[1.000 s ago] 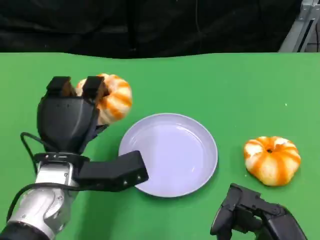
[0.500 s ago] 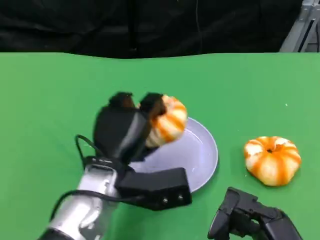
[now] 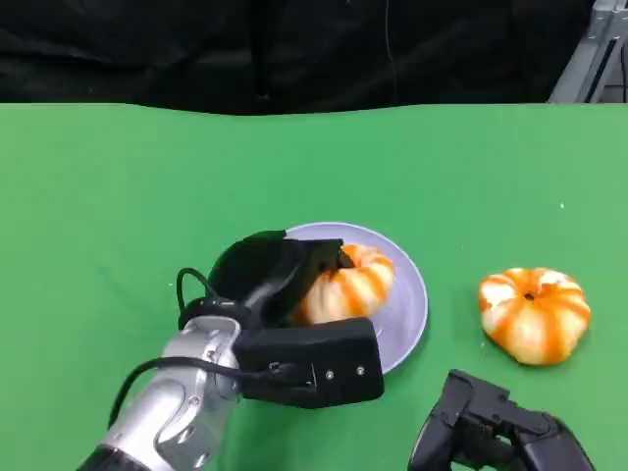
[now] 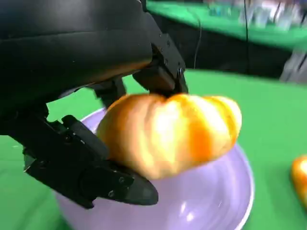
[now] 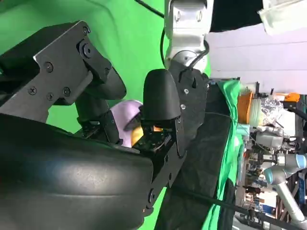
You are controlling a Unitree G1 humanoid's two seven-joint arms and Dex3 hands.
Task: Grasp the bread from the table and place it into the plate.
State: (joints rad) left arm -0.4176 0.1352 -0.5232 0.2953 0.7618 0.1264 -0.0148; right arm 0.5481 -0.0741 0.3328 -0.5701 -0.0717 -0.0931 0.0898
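My left hand (image 3: 270,277) is letting go of an orange-and-white striped bread roll (image 3: 345,285) over the lilac plate (image 3: 409,294) in the middle of the green table. In the left wrist view the roll (image 4: 170,132) sits between the black fingers (image 4: 91,175), low over the plate (image 4: 211,201); whether it touches the plate is unclear. A second striped roll (image 3: 533,312) lies on the table to the plate's right. My right hand (image 3: 491,432) is held up at the near right edge, its fingers curled in with nothing held.
The green table (image 3: 118,186) spreads wide to the left and behind the plate. A black backdrop (image 3: 294,49) runs along the far edge. In the right wrist view my right hand (image 5: 96,143) looks toward the left arm (image 5: 188,28) and the plate (image 5: 125,117).
My left hand has carried the roll from the plate's left to over the plate and lowered it toward the dish. The right hand and second roll stayed put.
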